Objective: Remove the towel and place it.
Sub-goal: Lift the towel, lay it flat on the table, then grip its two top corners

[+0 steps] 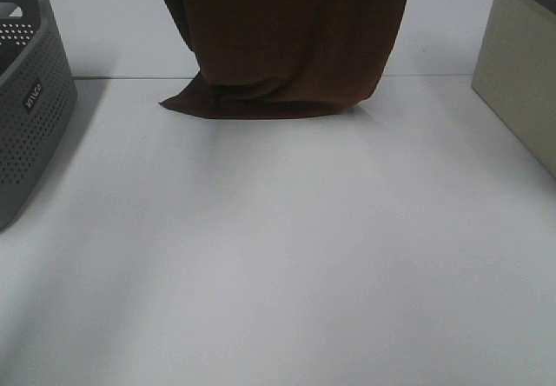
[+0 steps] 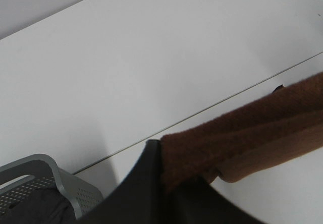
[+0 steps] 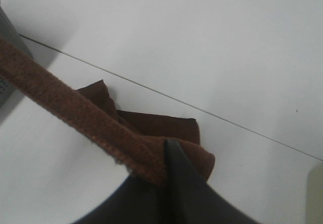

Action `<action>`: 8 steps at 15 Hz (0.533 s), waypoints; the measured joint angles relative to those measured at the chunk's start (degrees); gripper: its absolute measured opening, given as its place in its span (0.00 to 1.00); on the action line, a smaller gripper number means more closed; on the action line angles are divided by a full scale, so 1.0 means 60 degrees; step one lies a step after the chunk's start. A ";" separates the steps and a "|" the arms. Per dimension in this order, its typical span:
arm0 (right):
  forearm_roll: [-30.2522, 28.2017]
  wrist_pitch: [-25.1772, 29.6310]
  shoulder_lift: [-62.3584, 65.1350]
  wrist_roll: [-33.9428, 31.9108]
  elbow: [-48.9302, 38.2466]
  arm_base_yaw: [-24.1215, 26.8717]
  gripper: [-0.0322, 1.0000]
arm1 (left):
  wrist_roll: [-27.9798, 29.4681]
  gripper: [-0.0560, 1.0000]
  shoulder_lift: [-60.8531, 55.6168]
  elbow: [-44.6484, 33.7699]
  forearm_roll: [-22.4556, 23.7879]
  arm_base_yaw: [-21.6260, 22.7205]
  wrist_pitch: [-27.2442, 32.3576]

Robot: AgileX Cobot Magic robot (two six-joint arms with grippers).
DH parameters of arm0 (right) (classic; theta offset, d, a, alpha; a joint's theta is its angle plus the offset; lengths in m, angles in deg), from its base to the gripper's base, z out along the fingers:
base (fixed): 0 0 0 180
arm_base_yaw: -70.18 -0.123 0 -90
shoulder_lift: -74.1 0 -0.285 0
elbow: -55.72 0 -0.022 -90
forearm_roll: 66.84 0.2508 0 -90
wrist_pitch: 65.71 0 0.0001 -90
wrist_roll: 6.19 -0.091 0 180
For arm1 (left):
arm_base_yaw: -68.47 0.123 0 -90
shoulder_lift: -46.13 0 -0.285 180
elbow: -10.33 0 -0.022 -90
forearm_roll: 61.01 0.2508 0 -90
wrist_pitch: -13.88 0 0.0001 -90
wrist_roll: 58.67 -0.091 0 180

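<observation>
The high camera shows no hand at all. It shows the brown towel [image 1: 287, 38] hanging down like a curtain, with its bottom edge bunched on the white desk [image 1: 278, 256]. A grey basket [image 1: 26, 99] with little holes stands at one side. The towel is off to the side of the basket, with bare desk between them, and a beige box [image 1: 521, 82] stands on the far side of the towel from the basket. Only the wrist cameras show the hands. The left wrist camera shows the left hand [image 2: 164, 171] squeezed tight on the top edge of the towel, and the cloth runs away from it in a thick fold. This camera also looks down into the basket, where something dark [image 2: 35, 206] lies; I cannot tell what it is. The right wrist camera shows the right hand [image 3: 166, 156] pinched shut on another part of the top edge. From this hand the edge stretches off like a tight brown band. Far below it, the folded bottom of the towel lies on the desk beside a thin line [image 3: 242, 125] in the top. Both hands hold the towel up from above, the left one on the basket's side.
</observation>
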 joint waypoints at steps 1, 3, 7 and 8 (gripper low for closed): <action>0.0229 0.0029 0.0220 0.0067 -0.0181 0.0000 0.04 | 0.0038 0.05 -0.0267 -0.0210 -0.0162 0.0000 0.0057; 0.0497 0.0076 0.1136 0.0095 -0.1528 -0.0010 0.04 | 0.0201 0.05 -0.1375 -0.1709 -0.0592 0.0000 0.0076; 0.0773 0.0076 0.2359 0.0115 -0.3113 -0.0038 0.04 | 0.0583 0.05 -0.3371 -0.4469 -0.0936 -0.0057 0.0067; 0.0898 0.0076 0.2712 0.0124 -0.3476 -0.0038 0.04 | 0.0754 0.05 -0.4030 -0.5233 -0.1050 -0.0086 0.0067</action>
